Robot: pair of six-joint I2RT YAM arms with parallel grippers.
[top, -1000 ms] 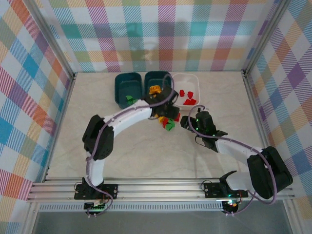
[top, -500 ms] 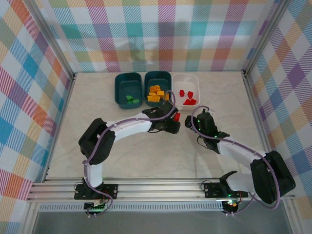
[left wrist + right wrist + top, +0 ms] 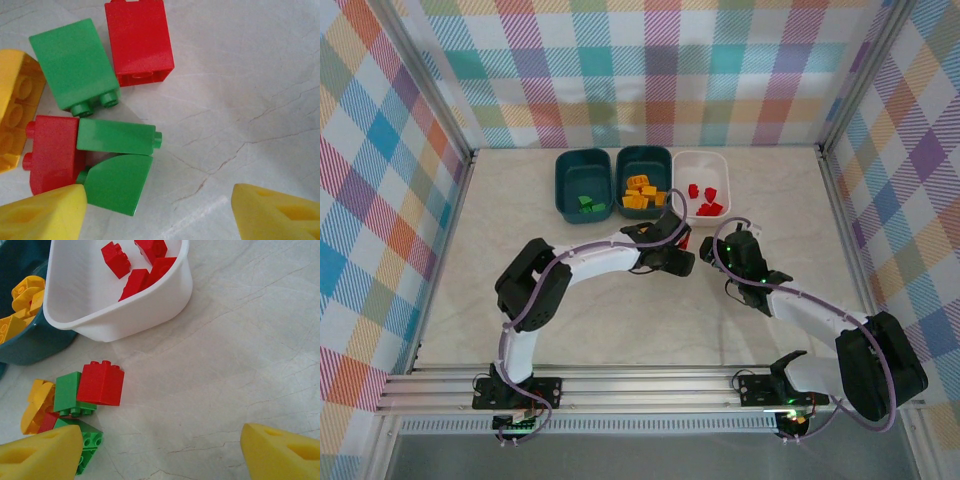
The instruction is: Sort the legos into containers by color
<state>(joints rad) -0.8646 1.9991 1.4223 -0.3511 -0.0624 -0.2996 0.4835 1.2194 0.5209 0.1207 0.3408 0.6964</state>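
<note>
Legos [image 3: 117, 137] clustered on table [image 3: 240, 75], left gripper [image 3: 160, 215] wide open and empty, right gripper [image 3: 160, 452] wide open, empty

Glossy hard-plastic legos [image 3: 75, 65], smooth white plastic tub [image 3: 125, 315], tabletop [image 3: 250, 75] — pale, marble-veined, matt, metal rails [image 3: 650, 385] — brushed, silvery.

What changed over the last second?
The left gripper pulled back toward its base from over the middle teal tub and now hovers, open and empty, over the loose bricks. The right gripper, open beside them, barely moved; that tub, the left teal tub and the white tub stayed put.
</note>
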